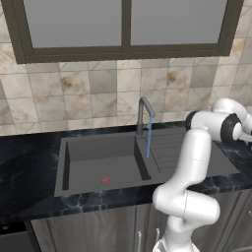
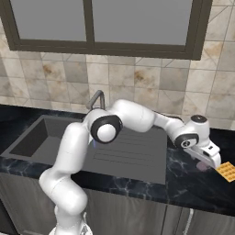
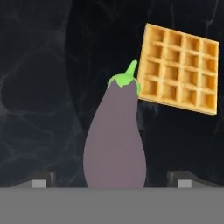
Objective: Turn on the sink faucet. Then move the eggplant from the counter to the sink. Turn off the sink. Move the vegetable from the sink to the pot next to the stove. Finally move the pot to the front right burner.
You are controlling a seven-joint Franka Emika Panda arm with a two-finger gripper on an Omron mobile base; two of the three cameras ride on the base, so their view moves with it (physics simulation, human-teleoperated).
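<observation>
At the left of the scene, the sink [image 1: 98,165] is seen as a dark grey rectangular basin set into the black marble counter [image 1: 29,172], with a small red drain mark on its floor and a ribbed drainboard wing to its right. The sink faucet [image 1: 143,114], a slim dark grey tap, is shown upright behind the basin, and a thin blue stream of water [image 1: 148,140] is seen falling from its spout. Further right, the gripper [image 3: 111,178] is held low over the counter with its jaws spread wide, the two finger tips standing either side of the eggplant [image 3: 115,140] without touching it. The eggplant is an oblong, dull purple vegetable with a bright green stem cap, lying on the counter. A golden square waffle [image 3: 179,70] lies just beside its stem end, to the right.
</observation>
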